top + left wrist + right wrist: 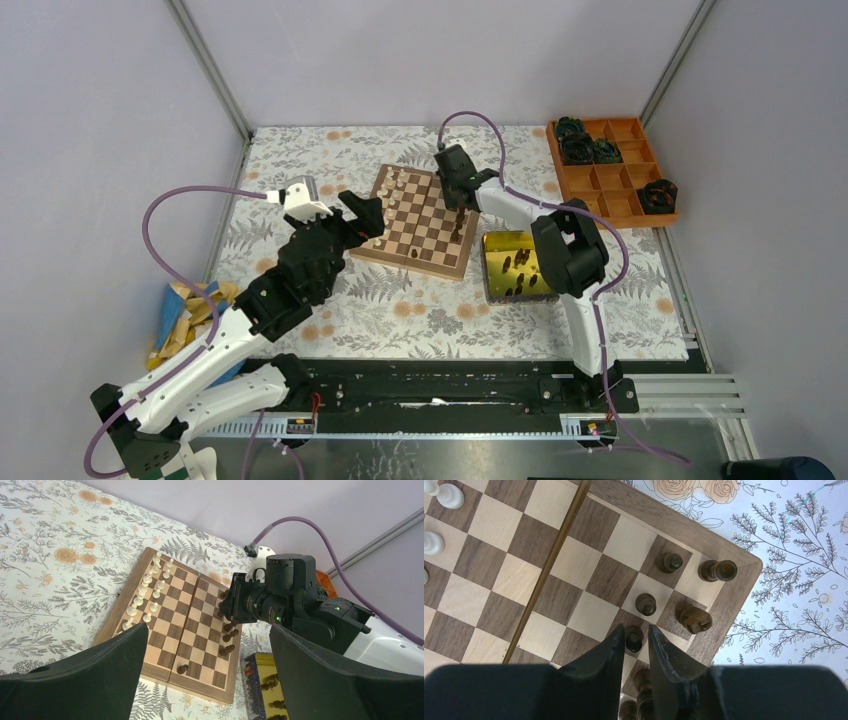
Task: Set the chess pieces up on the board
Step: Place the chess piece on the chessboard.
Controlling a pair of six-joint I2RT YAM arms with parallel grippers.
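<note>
Board (425,222) sits mid-table on the floral cloth (400,310), turned slightly off square.

- Cream pieces (147,592): two rows along the board's left edge, upright.
- Dark pieces (227,632): a partial line along the right edge. The right wrist view shows several grouped at a board corner, all of them upright. One lone dark piece (182,669) stands by the near edge, apart from the rest.
- More dark pieces lie in the yellow tin (492,290), just beside the board's near right corner.

Right gripper (635,629): down over the right edge of the board, pointing almost straight down. Jaws are narrowed and straddle a dark pawn (634,640) that looks seated on its square. The left finger looks to be against it. The other side shows a sliver of gap or shadow, so whether the pawn is actually clamped can't be told.

Left gripper (209,630): jaws fully apart, nothing between them. It hangs above the cloth at the board's left edge, camera looking across at the right arm.

Orange tray (620,205) with black gear lumps (585,145) is at the far right, well apart from the board.
</note>
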